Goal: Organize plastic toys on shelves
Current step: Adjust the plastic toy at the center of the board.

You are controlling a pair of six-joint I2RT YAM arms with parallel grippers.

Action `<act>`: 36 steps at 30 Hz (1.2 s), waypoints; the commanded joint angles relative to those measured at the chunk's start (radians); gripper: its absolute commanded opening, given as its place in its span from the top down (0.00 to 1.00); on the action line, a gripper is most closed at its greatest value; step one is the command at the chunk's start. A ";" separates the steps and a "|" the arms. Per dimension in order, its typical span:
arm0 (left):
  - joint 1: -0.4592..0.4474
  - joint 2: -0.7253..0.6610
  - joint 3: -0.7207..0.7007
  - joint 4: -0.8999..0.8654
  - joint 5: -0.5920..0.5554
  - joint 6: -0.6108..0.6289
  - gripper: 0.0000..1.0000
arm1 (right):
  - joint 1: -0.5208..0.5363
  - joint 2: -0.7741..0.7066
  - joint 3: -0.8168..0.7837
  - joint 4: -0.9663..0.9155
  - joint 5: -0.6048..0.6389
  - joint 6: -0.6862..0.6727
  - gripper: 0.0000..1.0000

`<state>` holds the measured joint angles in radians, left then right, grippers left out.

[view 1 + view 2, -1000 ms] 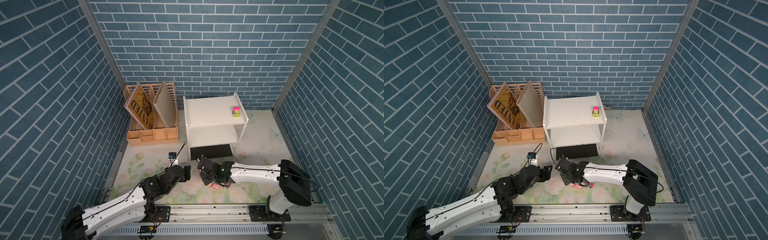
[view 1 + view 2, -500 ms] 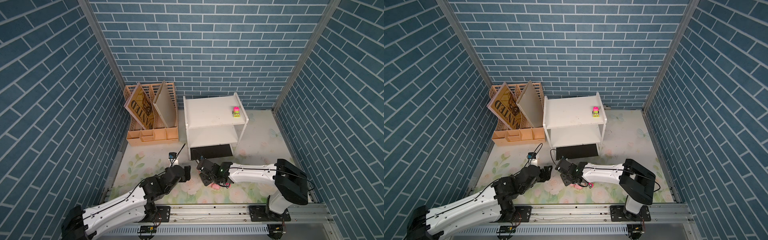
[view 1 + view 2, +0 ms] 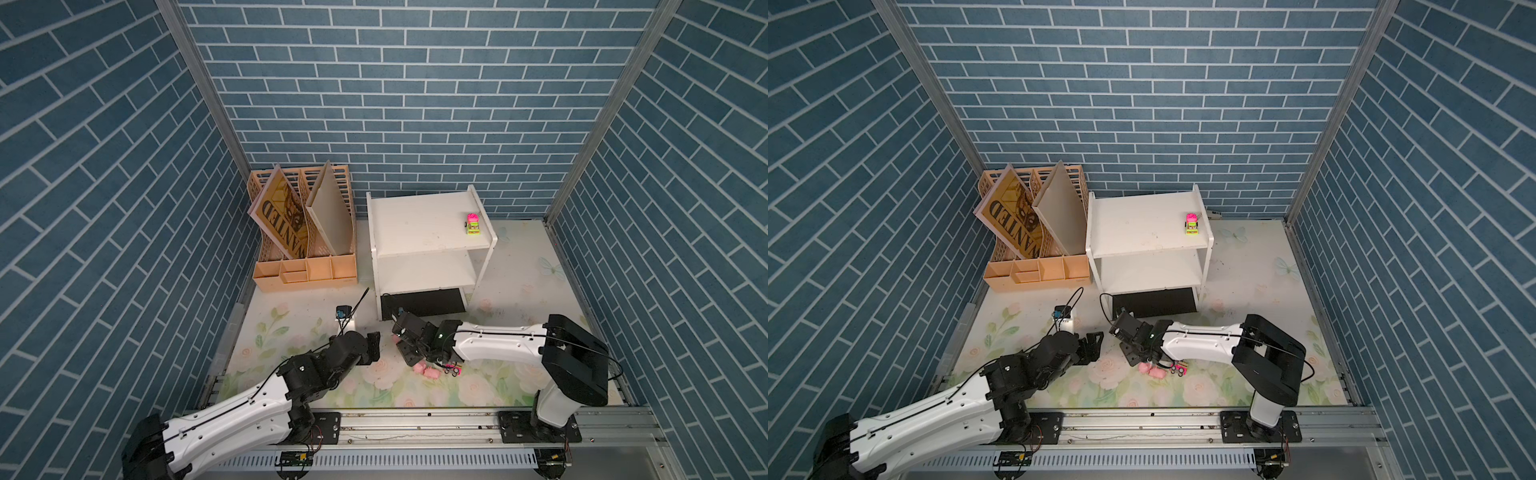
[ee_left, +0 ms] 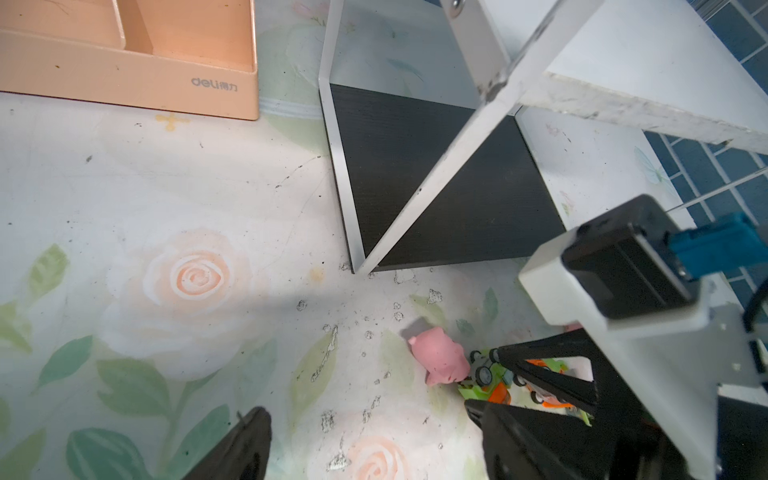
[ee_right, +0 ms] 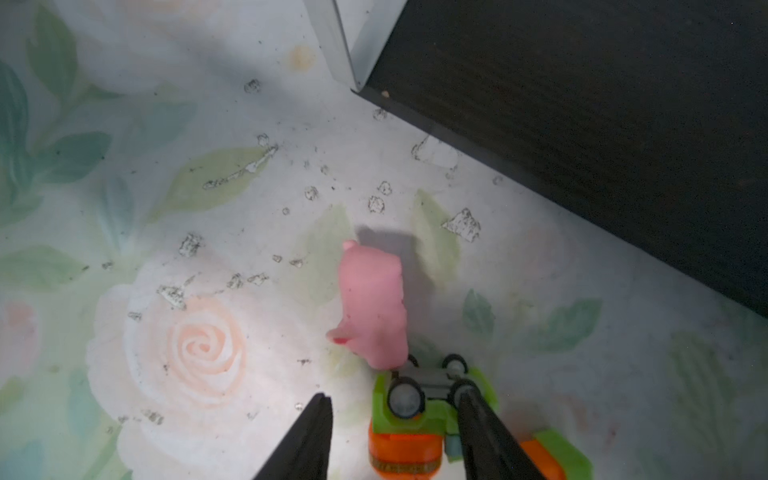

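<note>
A green and orange toy truck lies overturned on the floral mat, wheels up. My right gripper is open and straddles it, one finger against a wheel and the other clear of it. A pink pig touches the truck's front. More pigs and a pink truck lie just in front of the right gripper. My left gripper is open and empty, left of the pig. One pink and green truck stands on the top board of the white shelves.
A peach file organizer holding a "WANTED" board stands left of the shelves, at the back. The shelves' dark bottom is close to the toy pile. Blue brick walls close in three sides, and a metal rail runs along the front.
The right gripper's jaws have spread apart over the toy pile. Both arms have hardly moved, and the truck on the top board is where it was.
</note>
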<state>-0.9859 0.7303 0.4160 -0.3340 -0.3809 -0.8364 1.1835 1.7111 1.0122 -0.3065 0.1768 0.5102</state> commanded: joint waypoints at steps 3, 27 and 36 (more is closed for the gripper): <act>0.006 -0.032 -0.023 -0.043 -0.017 -0.013 0.17 | -0.006 0.094 0.019 -0.039 -0.038 -0.034 0.48; 0.007 -0.076 -0.029 -0.063 -0.022 -0.023 0.18 | -0.023 -0.047 0.037 -0.064 -0.050 0.015 0.55; 0.007 0.026 0.001 0.006 0.013 0.017 0.25 | -0.039 0.017 0.041 -0.067 0.006 0.040 0.68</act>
<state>-0.9821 0.7403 0.3981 -0.3561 -0.3748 -0.8433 1.1408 1.7084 1.0641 -0.3691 0.1669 0.5243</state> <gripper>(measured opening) 0.748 0.323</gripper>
